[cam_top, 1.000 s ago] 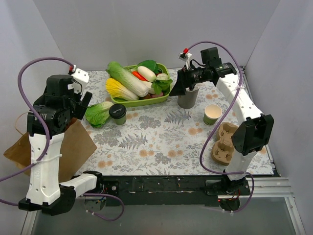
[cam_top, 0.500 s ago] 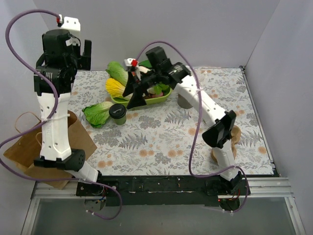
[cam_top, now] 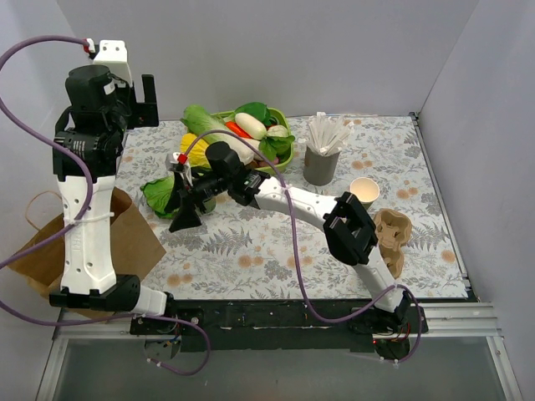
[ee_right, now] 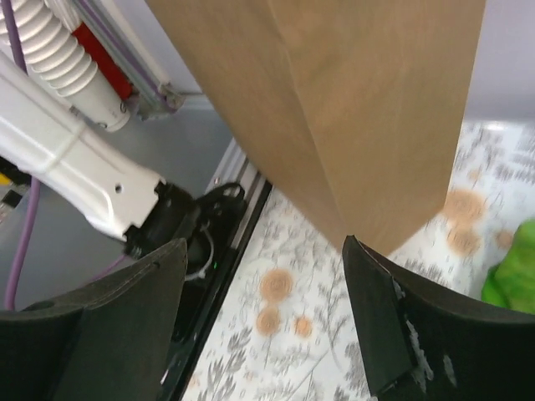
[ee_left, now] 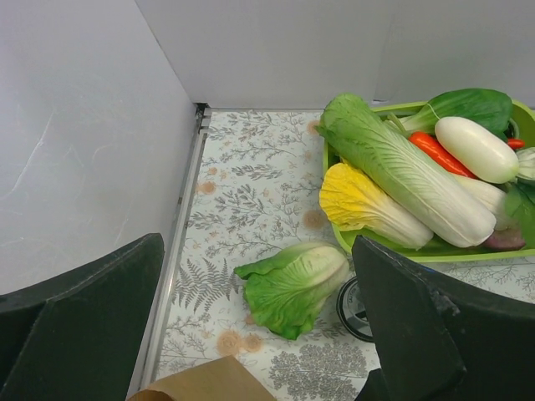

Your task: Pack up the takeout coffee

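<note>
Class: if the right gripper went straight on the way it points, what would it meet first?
Probably the brown paper bag, ahead of the right gripper between its open jaws; depth unclear.

Table layout, from above, arm bases nearest.

Tray of vegetables at back, left of centre. Loose leafy vegetable on the table just before the tray's left end. Lidded cup just right of it, close before the tray's front rim. Straw holder right of the tray, straws standing in it. Lidless cup before and right of the holder, apart from it. Cup carrier nearer still, by the right edge, just before the lidless cup. Paper bag lying at near left, partly over the table's left edge. Right gripper left of centre, above the table between lidded cup and bag, beside the leafy vegetable.
</note>
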{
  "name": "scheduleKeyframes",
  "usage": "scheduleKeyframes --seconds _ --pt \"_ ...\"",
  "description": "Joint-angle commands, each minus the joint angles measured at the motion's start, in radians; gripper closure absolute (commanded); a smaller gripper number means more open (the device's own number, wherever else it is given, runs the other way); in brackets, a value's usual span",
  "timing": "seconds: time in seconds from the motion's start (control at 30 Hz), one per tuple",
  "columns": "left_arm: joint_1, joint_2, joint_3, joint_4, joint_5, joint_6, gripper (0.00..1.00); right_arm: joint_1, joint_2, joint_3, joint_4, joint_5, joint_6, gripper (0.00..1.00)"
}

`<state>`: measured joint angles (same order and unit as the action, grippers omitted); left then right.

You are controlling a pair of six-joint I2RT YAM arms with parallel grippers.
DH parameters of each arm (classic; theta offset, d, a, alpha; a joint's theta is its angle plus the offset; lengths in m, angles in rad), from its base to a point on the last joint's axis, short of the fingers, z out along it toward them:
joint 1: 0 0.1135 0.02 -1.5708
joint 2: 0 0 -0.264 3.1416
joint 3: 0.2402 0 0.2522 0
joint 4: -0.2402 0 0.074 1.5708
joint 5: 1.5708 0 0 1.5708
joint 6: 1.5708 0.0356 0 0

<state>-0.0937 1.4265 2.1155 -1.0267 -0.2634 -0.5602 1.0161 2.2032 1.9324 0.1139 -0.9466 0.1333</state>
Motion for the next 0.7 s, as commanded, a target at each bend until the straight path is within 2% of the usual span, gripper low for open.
scheduleKeyframes --seconds 0.0,0.2,0.43,0.53,0.67 --pt "0.002 -0.064 -0.014 0.017 0.018 -0.009 0.02 0.036 -0.025 0.046 0.348 0.08 0.155 0.18" --pt "0.002 -0.077 -0.032 0.005 0.012 0.003 0.02 0.073 0.119 0.19 0.401 0.147 0.218 0.2" --pt "0.002 -0.092 -0.074 0.019 0.003 0.013 0.02 0.102 0.167 0.226 0.417 0.21 0.244 0.2" --pt "0.005 -0.092 -0.086 0.025 0.0 0.017 0.02 0.102 0.168 0.231 0.409 0.235 0.249 0.28" --pt "0.009 -0.083 -0.081 0.034 0.001 0.022 0.02 0.102 0.158 0.244 0.37 0.278 0.221 0.5"
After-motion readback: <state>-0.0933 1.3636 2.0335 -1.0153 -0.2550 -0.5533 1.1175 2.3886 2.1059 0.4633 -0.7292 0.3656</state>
